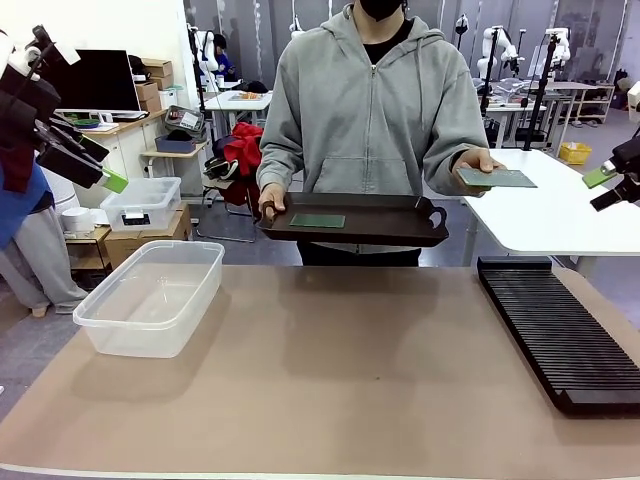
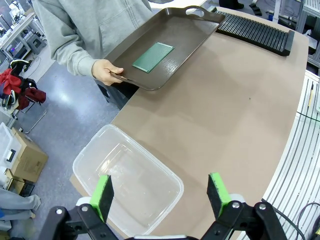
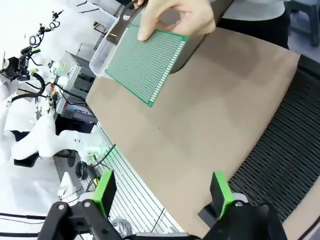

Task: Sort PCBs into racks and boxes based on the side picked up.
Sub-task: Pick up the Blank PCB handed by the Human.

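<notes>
A person across the table holds a dark brown tray [image 1: 385,228] by its handle, and one green PCB [image 1: 318,220] [image 2: 153,56] lies flat on it. Their other hand [image 3: 175,17] holds a second PCB [image 1: 497,178] [image 3: 145,62] out toward my right side. High at the right edge, my right gripper [image 1: 605,188] [image 3: 163,192] is open, short of that board and above the black slotted rack [image 1: 560,325] [image 3: 280,150]. My left gripper [image 1: 103,165] [image 2: 160,197] is raised at the far left, open and holding nothing, above the clear tub [image 1: 150,295] [image 2: 127,185].
The brown table mat [image 1: 350,380] lies bare between tub and rack. Behind the tub on the floor stands a smaller lidded clear bin [image 1: 140,205] on cardboard boxes. A white table [image 1: 560,215] stands beyond the rack at the right.
</notes>
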`<state>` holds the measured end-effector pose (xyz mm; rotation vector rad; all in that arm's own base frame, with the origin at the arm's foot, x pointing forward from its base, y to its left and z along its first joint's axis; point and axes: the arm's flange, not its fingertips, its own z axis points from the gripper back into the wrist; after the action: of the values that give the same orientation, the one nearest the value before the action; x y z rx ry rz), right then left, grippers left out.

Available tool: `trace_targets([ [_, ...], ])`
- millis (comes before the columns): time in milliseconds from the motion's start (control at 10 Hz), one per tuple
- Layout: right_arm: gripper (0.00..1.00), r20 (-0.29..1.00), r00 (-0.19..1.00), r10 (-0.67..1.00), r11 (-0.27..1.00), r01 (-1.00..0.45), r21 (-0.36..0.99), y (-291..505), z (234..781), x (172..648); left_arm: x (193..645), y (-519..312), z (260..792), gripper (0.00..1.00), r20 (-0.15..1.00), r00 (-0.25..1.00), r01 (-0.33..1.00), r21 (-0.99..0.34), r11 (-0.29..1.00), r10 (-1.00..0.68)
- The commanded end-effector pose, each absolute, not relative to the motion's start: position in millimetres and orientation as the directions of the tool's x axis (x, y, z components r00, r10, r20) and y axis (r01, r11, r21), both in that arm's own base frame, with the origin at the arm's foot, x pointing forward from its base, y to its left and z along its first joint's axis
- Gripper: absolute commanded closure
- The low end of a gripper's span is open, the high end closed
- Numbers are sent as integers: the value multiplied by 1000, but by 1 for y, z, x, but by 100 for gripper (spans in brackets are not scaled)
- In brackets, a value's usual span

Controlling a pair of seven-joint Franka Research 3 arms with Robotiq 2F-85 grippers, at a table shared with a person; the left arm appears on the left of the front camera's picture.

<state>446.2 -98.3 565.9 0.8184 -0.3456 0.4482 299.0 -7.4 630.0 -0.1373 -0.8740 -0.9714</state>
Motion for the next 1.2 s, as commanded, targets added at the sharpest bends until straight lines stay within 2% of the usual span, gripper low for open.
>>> trace_targets([
  [0,0,490,830,267,588,-543,600,-93,573,430,299,-7,629,0,696,266,771,261,581,-666],
  [200,0,471,845,253,602,-519,607,-96,573,441,299,-7,629,0,696,266,771,261,581,-666],
  [300,0,432,886,168,510,-453,731,-102,571,467,299,-7,629,0,696,266,771,261,581,-666],
  [600,0,327,943,57,486,-312,816,-95,556,512,299,-7,629,0,696,266,771,261,581,-666],
  [1100,0,297,955,25,359,-286,889,-74,543,550,299,-7,629,0,696,266,771,261,581,-666],
])
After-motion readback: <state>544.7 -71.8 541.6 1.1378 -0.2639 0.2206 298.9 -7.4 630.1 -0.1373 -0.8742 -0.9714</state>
